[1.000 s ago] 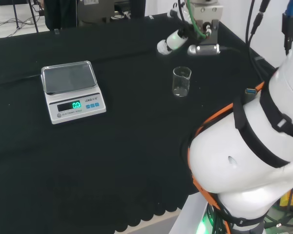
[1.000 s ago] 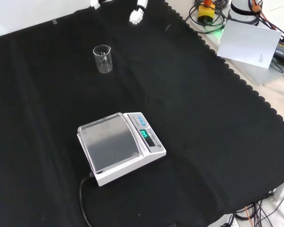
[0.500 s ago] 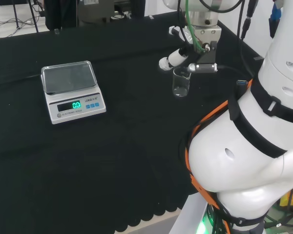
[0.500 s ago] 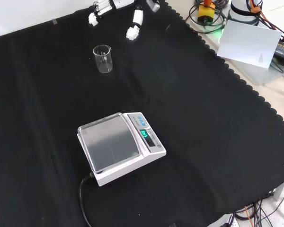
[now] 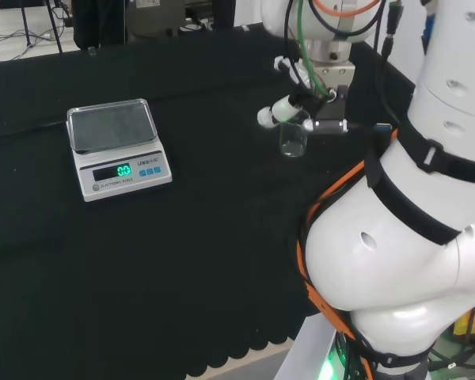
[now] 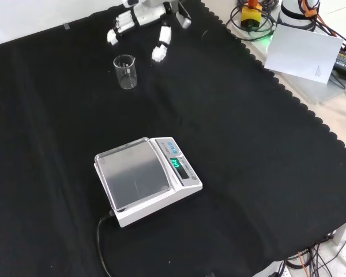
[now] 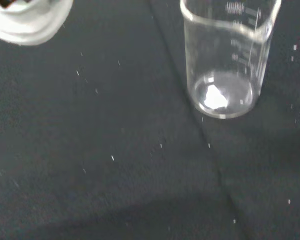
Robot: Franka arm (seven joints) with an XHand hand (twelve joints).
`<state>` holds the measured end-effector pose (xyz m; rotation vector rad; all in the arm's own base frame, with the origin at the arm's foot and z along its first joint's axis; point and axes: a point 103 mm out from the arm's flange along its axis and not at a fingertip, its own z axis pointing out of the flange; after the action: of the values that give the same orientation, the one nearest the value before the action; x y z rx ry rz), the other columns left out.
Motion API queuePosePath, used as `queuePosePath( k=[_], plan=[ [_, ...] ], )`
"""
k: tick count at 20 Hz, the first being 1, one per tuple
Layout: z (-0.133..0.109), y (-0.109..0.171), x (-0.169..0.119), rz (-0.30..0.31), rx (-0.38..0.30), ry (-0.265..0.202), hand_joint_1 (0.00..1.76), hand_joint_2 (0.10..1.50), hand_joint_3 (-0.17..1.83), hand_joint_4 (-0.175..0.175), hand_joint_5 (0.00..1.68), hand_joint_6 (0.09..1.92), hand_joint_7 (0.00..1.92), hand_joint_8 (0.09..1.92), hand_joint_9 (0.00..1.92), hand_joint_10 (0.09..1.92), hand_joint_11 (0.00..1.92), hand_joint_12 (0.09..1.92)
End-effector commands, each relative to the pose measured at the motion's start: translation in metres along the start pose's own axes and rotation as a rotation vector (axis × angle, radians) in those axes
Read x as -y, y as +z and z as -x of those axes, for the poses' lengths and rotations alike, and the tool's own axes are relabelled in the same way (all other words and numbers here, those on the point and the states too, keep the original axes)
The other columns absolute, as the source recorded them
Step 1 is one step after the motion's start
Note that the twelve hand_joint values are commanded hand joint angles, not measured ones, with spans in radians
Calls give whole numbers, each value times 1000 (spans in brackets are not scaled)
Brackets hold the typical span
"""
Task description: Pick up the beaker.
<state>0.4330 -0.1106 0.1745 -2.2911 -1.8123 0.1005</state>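
Note:
A small clear glass beaker [image 5: 293,141] stands upright and empty on the black cloth; in the front view the beaker [image 6: 126,71] is near the top left. The black and white hand [image 5: 304,112] hovers just over and behind it, open, with straight fingers spread apart. In the front view the hand [image 6: 149,8] comes in from the top, one finger [image 6: 120,25] above the beaker and another finger [image 6: 161,48] to its right, both apart from the glass. The wrist view has the beaker [image 7: 225,56] close by, with a blurred white part of the hand [image 7: 28,20] beside it.
A white digital scale [image 5: 119,147] with a lit green display sits left of the beaker in the head view; in the front view the scale [image 6: 146,179] is nearer the camera, its cable trailing off. The cloth's scalloped edge [image 6: 288,95] runs along the right.
The hand has come down and closer to the beaker, from higher up to just over it. The beaker and the scale have stayed put.

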Motion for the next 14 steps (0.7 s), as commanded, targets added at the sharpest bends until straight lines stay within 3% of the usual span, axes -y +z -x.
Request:
queuePosePath(
  k=[1,4,10,14],
  plan=[
    [16,48,-40,-69,12,36,670,608,345,86,14,87,0,339,64,863,0,1253],
    [25,46,-56,-77,25,51,669,610,342,86,14,87,0,306,56,862,0,1243],
    [42,18,-81,-33,46,75,668,613,334,87,14,87,0,209,43,863,0,1219],
    [49,21,-91,-63,61,83,668,615,331,88,14,87,0,192,40,864,0,1206]
  ],
)
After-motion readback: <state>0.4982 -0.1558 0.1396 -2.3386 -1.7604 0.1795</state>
